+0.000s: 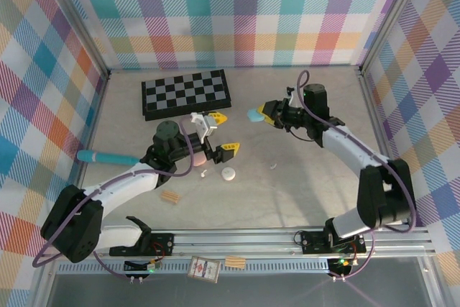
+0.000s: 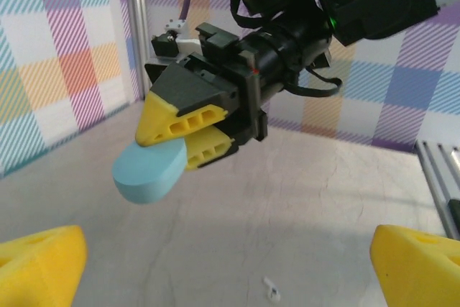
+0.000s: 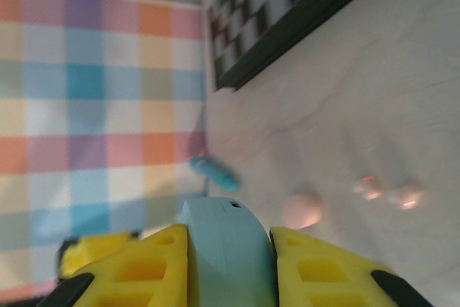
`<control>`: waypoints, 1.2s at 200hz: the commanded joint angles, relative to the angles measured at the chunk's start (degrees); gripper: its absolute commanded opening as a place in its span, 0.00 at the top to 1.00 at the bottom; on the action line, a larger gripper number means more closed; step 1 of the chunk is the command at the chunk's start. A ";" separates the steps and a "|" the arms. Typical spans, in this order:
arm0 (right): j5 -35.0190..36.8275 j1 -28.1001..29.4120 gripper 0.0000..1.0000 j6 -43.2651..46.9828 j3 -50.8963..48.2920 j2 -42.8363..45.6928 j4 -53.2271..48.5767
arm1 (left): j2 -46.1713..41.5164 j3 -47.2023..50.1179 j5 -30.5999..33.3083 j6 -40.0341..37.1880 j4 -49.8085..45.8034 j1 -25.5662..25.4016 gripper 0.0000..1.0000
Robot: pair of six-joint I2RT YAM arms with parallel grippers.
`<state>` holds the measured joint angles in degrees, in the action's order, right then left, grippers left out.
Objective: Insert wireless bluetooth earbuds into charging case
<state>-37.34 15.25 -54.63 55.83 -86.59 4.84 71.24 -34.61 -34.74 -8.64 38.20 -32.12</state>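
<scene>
Enclosure: desk [image 1: 287, 199] top is pale beige, matte and faintly veined. Light is even, shadows soft and short. Walls [image 1: 237, 12] at back, left and right are plaid-printed panels with diagonal-hatched checks in pastel blue, teal, orange, purple and yellow. Aluminium posts [image 1: 77, 23] stand where the panels meet at the back corners. Slotted aluminium rail [image 1: 251, 237] runs along the near desk edge.

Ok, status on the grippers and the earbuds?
Left gripper open, holding nothing. Right gripper shut on blue case, held above table. Earbuds loose on table. Chessboard sits well back.
</scene>
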 commanded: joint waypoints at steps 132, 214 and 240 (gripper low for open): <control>14.36 -2.44 0.54 14.67 17.21 -29.54 -6.81 | -2.68 -7.59 25.95 -10.00 -45.03 -0.73 0.00; 19.56 -3.14 0.22 30.26 15.56 -13.62 -18.92 | 9.25 -21.07 40.21 -13.15 -73.83 0.86 0.03; 17.30 -3.16 0.22 30.75 14.25 -11.13 -19.87 | 15.57 -24.85 41.00 -12.32 -78.55 1.91 0.06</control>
<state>-18.24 12.32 -27.59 71.66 -99.31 -11.31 82.52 -56.07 2.72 -20.64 -30.33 -31.53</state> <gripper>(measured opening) 0.782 0.959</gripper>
